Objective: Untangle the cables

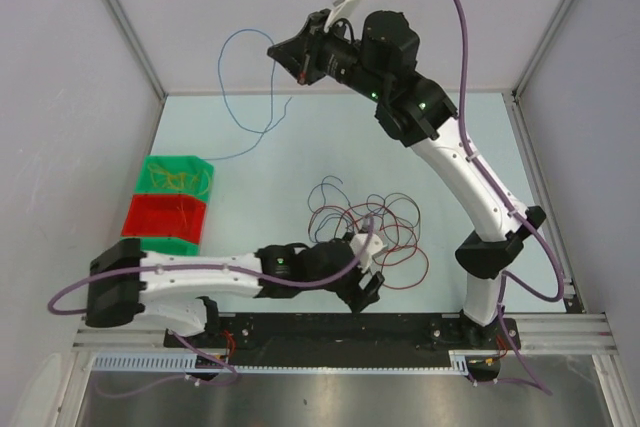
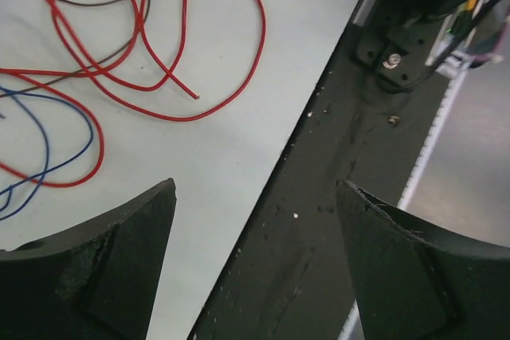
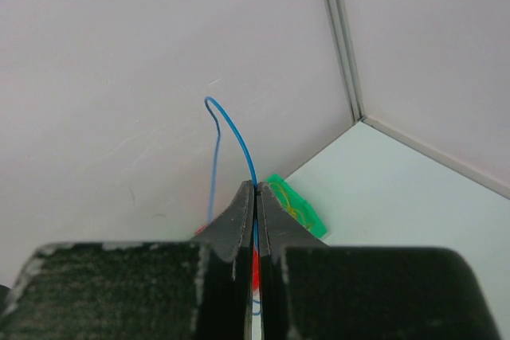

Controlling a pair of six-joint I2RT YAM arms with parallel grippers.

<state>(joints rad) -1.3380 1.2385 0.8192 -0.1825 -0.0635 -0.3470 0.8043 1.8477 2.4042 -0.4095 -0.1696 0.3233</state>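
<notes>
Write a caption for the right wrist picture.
Right gripper pinching a blue wire aloft, green bin beyond.

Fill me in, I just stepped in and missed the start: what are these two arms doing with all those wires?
They are sorting out a tangle of thin wires. The right gripper is shut on a blue wire, lifted high near the back wall so it hangs in a loop clear of the rest. The left gripper is open and empty, low at the table's near edge beside the pile of red, dark and blue wires. Green and red trays sit to the left, with thin yellowish wires in the green one.
</notes>
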